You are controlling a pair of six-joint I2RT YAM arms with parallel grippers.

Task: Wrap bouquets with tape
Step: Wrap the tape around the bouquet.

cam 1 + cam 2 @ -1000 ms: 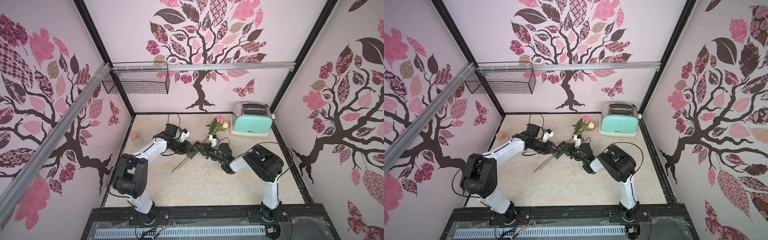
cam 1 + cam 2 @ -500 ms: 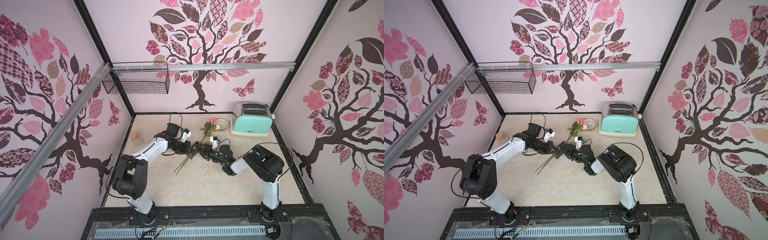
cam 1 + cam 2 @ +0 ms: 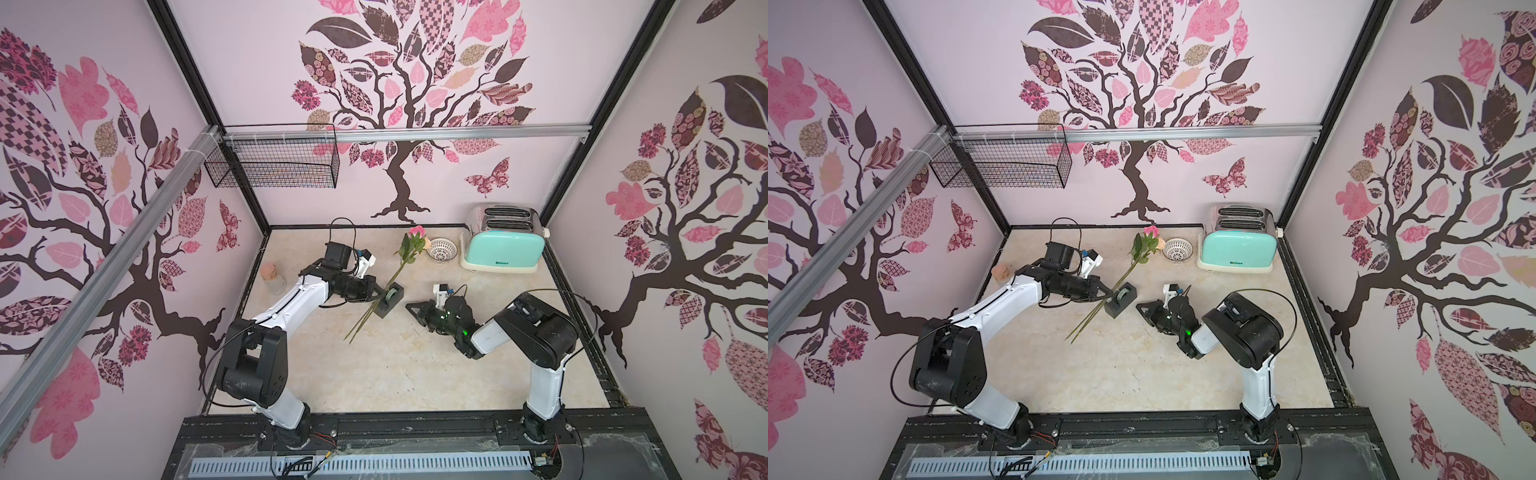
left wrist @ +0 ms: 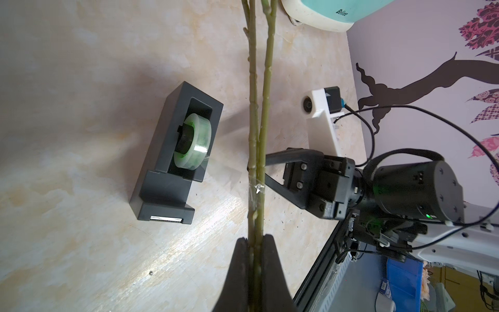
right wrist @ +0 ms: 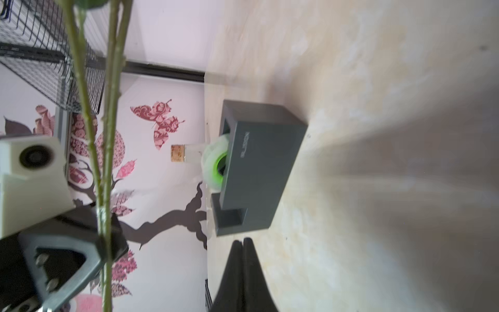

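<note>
Left gripper (image 4: 255, 244) is clamping hard on the bouquet (image 4: 259, 113), pinching the bare stems into one bundle just beside the tape dispenser (image 4: 172, 159), with the blooms reaching out beyond it. It's holding them there so the roll is close to the spot that needs binding. A crumpled tape scrap (image 4: 256, 189) is clinging to the stems just past the grip. Right gripper (image 5: 243, 244) is pinched shut on nothing, hovering near the dispenser's opposite side, probably lining up to pull more tape.
</note>
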